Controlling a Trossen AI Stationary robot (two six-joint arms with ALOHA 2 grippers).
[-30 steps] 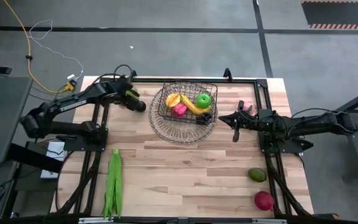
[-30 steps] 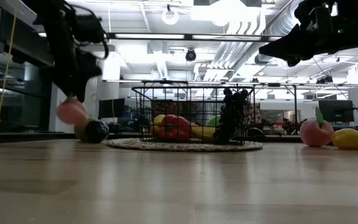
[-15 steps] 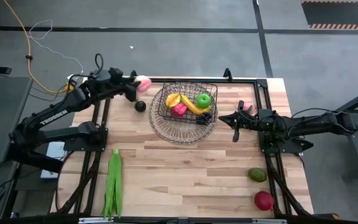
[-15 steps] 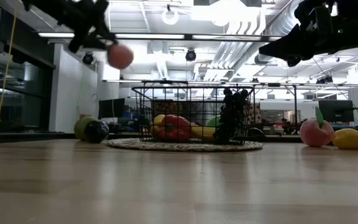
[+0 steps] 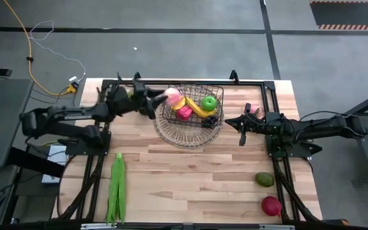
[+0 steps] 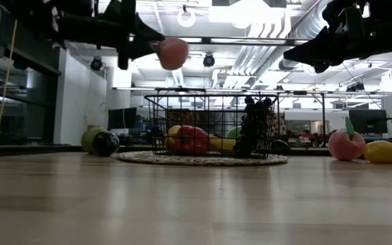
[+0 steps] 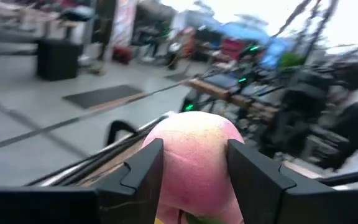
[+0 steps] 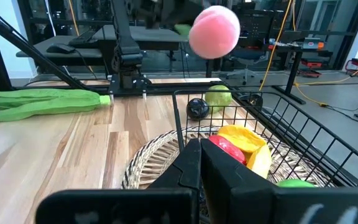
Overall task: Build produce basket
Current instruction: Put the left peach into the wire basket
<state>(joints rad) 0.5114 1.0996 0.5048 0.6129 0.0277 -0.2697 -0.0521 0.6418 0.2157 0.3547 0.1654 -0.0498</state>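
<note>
My left gripper (image 5: 165, 97) is shut on a round pink fruit (image 5: 172, 96), which it carries above the left rim of the wire basket (image 5: 221, 89). In the low view the fruit (image 6: 173, 53) hangs well above the basket (image 6: 155, 122). A yellow banana (image 5: 192, 106), a green apple (image 5: 208, 102), a pink piece (image 5: 184, 113) and dark grapes (image 5: 211, 119) lie in the basket. My right gripper (image 5: 230, 119) waits shut just right of the basket, holding nothing. My left gripper pinches the pink fruit's two opposite sides (image 7: 166, 163) between its two fingers (image 7: 143, 167). The fingers lie level and come from the table's left. The fruit is lifted clear and juts out past the fingertips over the basket's left rim.
A dark ball (image 6: 106, 143) and a green fruit (image 6: 91, 139) rest on the table left of the basket. Long green pods (image 5: 116, 188) lie near the front left edge. A greenish fruit (image 5: 264, 179) and a red apple (image 5: 271, 206) sit at the front right.
My left gripper has lifted the pink fruit off the table at the far left, risen, and swung right toward the basket. It has tipped from pointing down to level. The fruit now hangs clear above the basket's left rim.
</note>
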